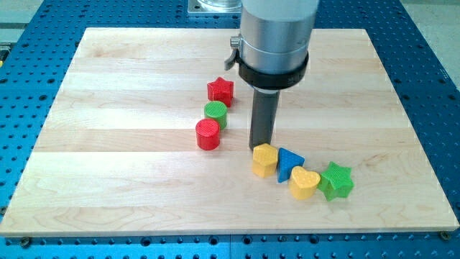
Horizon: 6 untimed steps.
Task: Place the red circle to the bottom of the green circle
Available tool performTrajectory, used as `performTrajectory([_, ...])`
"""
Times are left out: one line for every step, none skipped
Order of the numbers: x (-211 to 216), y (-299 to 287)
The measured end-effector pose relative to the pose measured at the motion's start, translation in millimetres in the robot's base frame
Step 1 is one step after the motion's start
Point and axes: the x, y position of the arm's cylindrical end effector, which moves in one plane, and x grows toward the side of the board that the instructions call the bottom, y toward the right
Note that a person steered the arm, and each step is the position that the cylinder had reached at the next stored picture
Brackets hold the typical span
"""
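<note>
Though tool state untellable, my tip (261, 146) against one of two yellows (264, 160) (304, 182); two reds (208, 134) (221, 90), two greens (215, 113) (336, 180), one blue triangle (290, 163).

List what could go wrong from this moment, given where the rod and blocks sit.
My tip sits just above the yellow block, so any move toward the view's bottom may shove it into the blue block. The red circle already touches the green circle; a further push could drive the green circle into the red star.
</note>
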Motion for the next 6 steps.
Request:
performTrajectory([15, 10])
performTrajectory([-13, 58])
performTrajectory([18, 75])
performTrajectory([49, 70])
performTrajectory([11, 118])
performTrajectory([48, 172])
